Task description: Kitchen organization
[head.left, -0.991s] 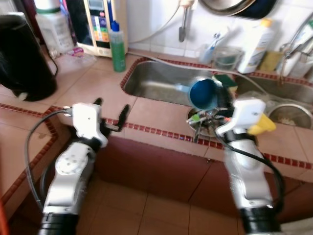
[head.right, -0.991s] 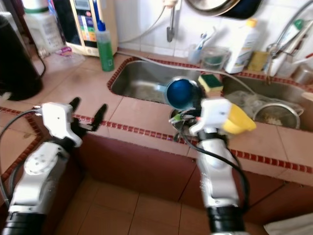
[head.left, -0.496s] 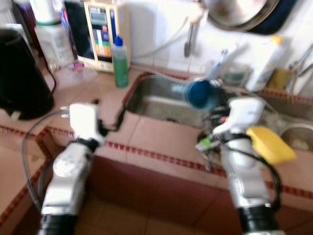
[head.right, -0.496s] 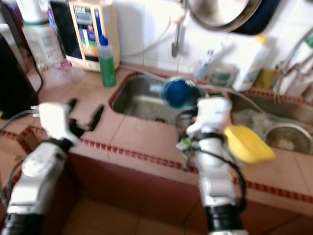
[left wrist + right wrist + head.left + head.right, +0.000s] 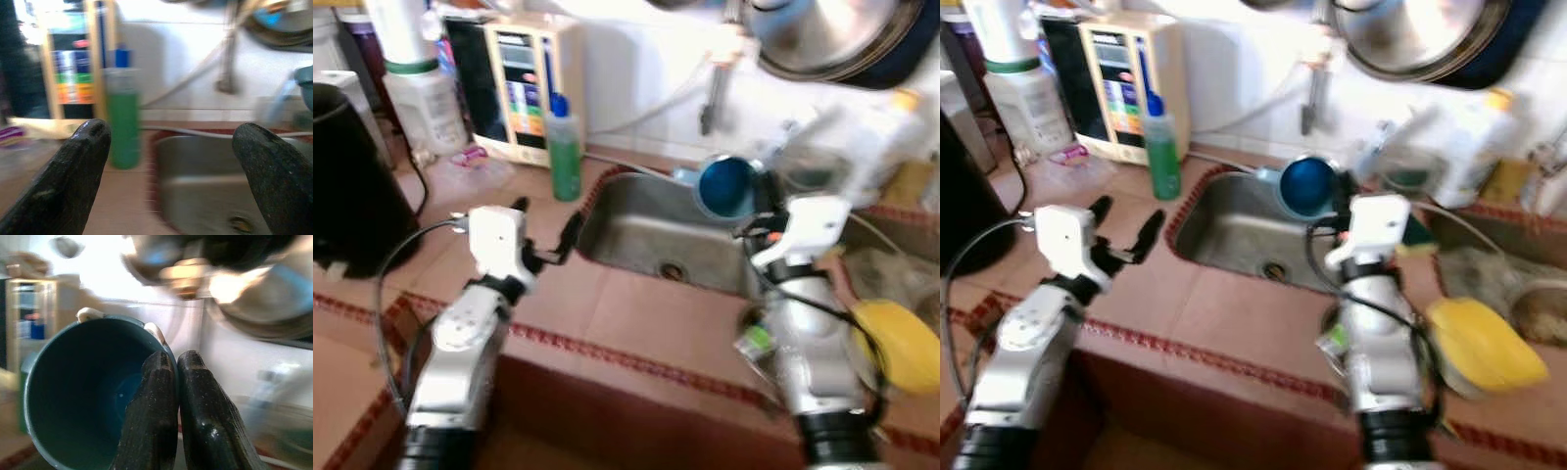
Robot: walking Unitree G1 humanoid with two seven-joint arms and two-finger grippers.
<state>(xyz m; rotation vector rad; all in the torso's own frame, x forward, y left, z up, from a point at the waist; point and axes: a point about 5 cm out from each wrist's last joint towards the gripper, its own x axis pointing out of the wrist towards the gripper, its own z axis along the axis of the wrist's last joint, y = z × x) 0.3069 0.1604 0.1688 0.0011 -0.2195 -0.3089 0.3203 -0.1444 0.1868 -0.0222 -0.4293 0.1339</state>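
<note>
Clearly the task is in the middle, not at its end. The right end effector (image 5: 1337,201) is clenched on the rim of a blue cup (image 5: 1307,185), one finger inside and one outside as the right wrist view shows, and it holds the cup in the air above the sink (image 5: 1234,227), tipped so that the opening faces the robot. The cup is picked up, but it is not yet put down in any place; where it should go I cannot judge from these pictures, which are blurred.

The left end effector (image 5: 546,235) is released, its two fingers wide apart and holding nothing, above the tabletop (image 5: 626,304) just beside the left edge of the sink. A green bottle (image 5: 564,149) stands near the sink corner, in front of a cream-coloured appliance (image 5: 521,88).

On the right side a yellow thing (image 5: 1484,345), maybe a bowl or a lid, lies on the tabletop, and some bottles and containers stand behind the sink along the wall. These look not yet sorted, so much of the organizing seems still left to do.
</note>
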